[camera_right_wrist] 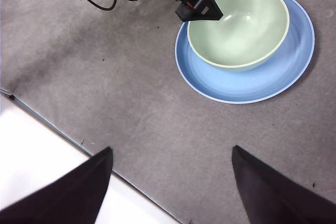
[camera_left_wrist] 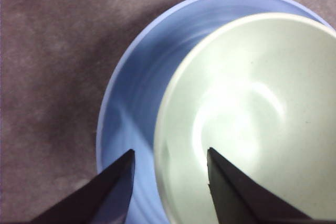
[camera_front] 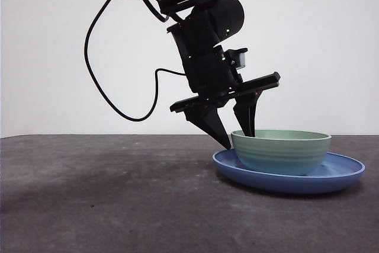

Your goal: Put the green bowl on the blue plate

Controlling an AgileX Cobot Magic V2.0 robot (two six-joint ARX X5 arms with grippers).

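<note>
Mint-green and faintly ridged on its outer wall, the green bowl (camera_front: 280, 151) sits upright on the blue plate (camera_front: 331, 177), set toward the plate's left side in the front view, so more bare blue shows on the right. The plate lies flat on the dark grey table (camera_front: 106, 199), right of centre.

Over the bowl's left rim hangs the left end effector (camera_front: 237, 135), its jaws parted and straddling the bowl's wall: one tip points down inside the bowl, the other reaches down outside it over the plate's blue surface. The left wrist view shows a gap between each jaw and the rim, so nothing is gripped. A black cable (camera_front: 95, 69) loops down from the arm.

Well apart from the dishes, the right end effector (camera_right_wrist: 170, 166) hovers above bare table with its jaws spread wide, holding nothing; the table's edge (camera_right_wrist: 52, 124) runs beneath it.
</note>
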